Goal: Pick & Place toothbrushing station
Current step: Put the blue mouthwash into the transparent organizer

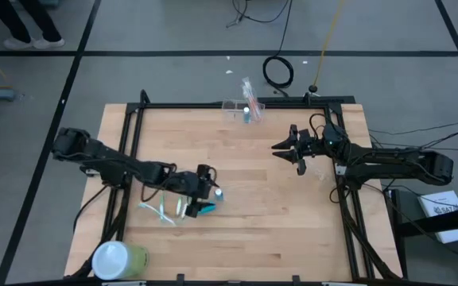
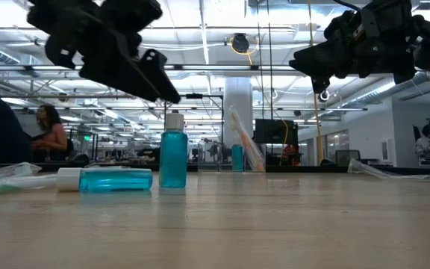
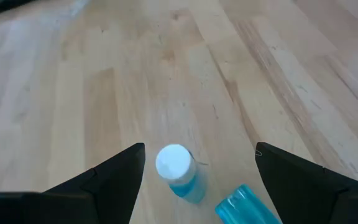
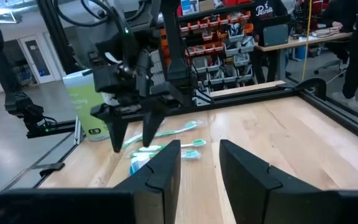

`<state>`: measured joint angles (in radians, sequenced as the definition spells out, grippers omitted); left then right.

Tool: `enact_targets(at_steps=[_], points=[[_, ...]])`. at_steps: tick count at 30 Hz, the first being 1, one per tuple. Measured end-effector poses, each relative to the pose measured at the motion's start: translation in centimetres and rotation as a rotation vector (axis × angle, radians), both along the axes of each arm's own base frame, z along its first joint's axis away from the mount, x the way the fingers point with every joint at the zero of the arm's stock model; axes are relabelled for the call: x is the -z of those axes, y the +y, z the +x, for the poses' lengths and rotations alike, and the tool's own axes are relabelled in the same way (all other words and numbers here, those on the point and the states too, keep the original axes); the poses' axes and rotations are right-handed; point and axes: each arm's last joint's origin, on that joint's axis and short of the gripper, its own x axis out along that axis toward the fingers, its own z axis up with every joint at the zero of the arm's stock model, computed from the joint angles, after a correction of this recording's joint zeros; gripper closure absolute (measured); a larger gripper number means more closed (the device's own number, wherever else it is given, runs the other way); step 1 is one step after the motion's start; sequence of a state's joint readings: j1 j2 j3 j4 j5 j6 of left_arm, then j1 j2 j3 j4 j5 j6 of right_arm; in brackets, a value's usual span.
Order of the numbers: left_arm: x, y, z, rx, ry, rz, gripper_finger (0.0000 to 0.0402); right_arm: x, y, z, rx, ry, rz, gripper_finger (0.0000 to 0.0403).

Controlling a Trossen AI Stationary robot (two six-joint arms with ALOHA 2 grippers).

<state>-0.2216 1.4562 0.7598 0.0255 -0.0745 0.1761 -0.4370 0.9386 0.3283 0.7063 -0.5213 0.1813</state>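
The clear toothbrushing station [image 1: 241, 107] stands at the table's far edge with a toothbrush and a small blue bottle in it; it also shows far off in the low view [image 2: 241, 157]. My left gripper [image 1: 211, 187] is open and hangs just above an upright blue bottle with a white cap [image 3: 178, 171], one finger on either side, touching nothing. A second blue bottle [image 2: 114, 179] lies on its side beside it. My right gripper [image 1: 287, 156] is nearly closed and empty, raised over the table's right part.
Several toothbrushes [image 1: 164, 211] lie on the table by the left arm. A big green cylinder with a white lid [image 1: 118, 259] stands at the near left corner. A black frame [image 1: 213, 104] runs along the table's edges. People show in the room behind.
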Motion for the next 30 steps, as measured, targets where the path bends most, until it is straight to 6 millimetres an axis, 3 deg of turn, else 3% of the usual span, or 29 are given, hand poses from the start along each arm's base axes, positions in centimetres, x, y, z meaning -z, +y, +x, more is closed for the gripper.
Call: enact_targets(at_steps=[15, 21, 30], points=[[1.3, 1.8, 1.2, -0.005, 0.054, -0.059, 0.0092, 0.0, 0.0, 0.0, 0.0, 0.0, 0.008, 0.0299], [1.3, 2.2, 1.6, -0.086, 0.035, -0.148, 0.0092, 0.0, 0.0, 0.0, -0.001, 0.0, 0.008, 0.0299], [1.6, 2.2, 1.4, -0.053, 0.064, -0.099, 0.0097, 0.0, 0.0, 0.0, -0.001, 0.0, 0.008, 0.0299]])
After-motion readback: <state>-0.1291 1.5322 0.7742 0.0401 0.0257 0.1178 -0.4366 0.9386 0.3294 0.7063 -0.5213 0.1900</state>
